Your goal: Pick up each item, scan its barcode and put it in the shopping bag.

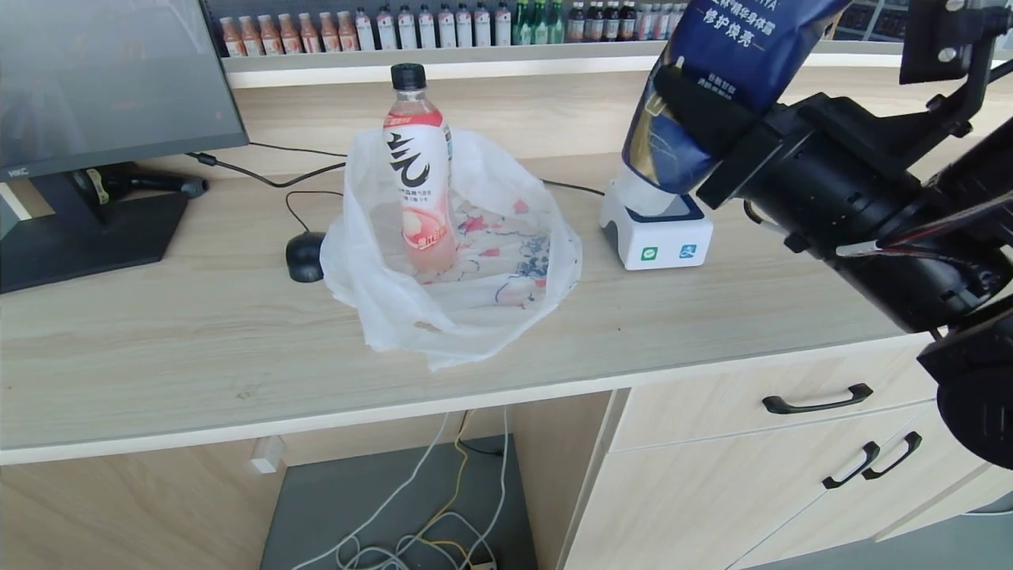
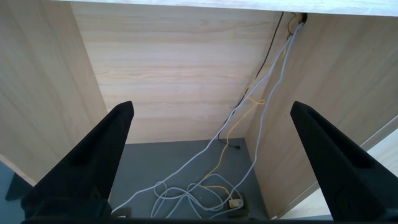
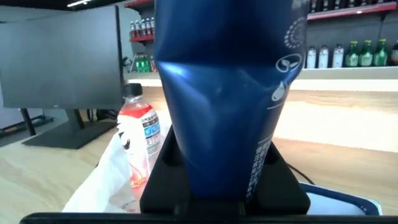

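Below the counter (image 1: 198,348): left gripper (image 2: 211,106), jaws wide apart, empty. Mid-counter: shopping bag (image 1: 396,293), pink bottle (image 1: 419,182) upright inside. Beyond: right gripper (image 1: 700,107) clamped on blue pouch (image 1: 736,47), lower end at scanner (image 1: 657,237) top. Advice: face the barcode squarely to the window and hold steady.

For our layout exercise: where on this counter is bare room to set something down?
Free: front strip of counter before monitor stand and mouse; right front corner in front of scanner. Crowded: shopping bag with bottle, and scanner under the pouch.
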### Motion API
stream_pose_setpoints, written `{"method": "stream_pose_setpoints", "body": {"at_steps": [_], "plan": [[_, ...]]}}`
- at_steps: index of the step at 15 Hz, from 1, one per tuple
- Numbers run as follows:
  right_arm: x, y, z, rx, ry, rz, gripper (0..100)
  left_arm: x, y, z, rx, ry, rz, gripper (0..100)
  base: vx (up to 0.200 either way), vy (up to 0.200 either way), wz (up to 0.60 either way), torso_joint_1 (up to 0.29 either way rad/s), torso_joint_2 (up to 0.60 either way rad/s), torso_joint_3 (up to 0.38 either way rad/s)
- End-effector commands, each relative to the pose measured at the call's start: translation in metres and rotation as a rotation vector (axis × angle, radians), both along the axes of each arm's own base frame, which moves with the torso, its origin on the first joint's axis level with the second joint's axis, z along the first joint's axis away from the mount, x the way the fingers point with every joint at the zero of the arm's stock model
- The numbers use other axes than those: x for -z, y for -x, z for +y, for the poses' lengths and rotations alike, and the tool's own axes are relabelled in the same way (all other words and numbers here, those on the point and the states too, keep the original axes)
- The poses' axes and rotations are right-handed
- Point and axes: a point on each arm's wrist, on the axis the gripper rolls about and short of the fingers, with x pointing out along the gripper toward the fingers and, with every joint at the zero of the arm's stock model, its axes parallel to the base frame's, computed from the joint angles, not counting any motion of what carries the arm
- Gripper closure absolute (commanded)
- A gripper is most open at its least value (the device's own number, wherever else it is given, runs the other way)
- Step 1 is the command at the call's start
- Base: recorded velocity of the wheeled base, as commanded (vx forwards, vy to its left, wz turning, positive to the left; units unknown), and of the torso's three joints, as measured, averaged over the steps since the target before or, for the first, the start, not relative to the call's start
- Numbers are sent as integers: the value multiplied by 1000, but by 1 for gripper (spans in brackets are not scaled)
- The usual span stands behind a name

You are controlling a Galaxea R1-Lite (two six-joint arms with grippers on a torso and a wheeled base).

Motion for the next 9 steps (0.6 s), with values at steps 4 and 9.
{"method": "stream_pose_setpoints", "body": {"at_steps": [4,9], "plan": [[12,19,-30,-57,111,-78,100,0,0,0,2,-3,0,0,0,0,0,0,0,0],[13,-2,-65,153,109,-96,100,0,0,0,0,-1,0,0,0,0,0,0,0,0]]}}
